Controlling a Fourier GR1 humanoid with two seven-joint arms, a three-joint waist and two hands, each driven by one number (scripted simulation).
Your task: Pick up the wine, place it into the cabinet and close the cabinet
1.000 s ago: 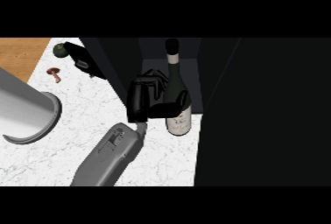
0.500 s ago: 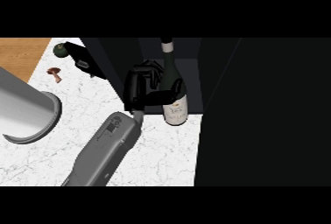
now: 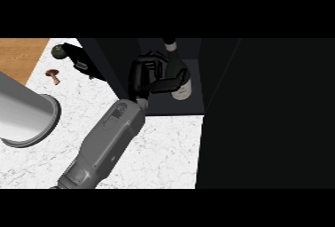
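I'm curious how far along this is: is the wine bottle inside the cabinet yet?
Inside. The wine bottle shows within the dark cabinet opening, past the white counter, with the robot hand curled round it.

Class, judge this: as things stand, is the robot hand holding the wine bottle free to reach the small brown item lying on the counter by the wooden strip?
Probably not yet: the robot hand is curled round the wine bottle inside the cabinet, and the brown item lies apart, beyond the cabinet's dark panel.

The wine bottle (image 3: 178, 74) is now carried deeper into the cabinet (image 3: 216, 75). The left hand (image 3: 147, 75), curled round it, is extended farther forward.
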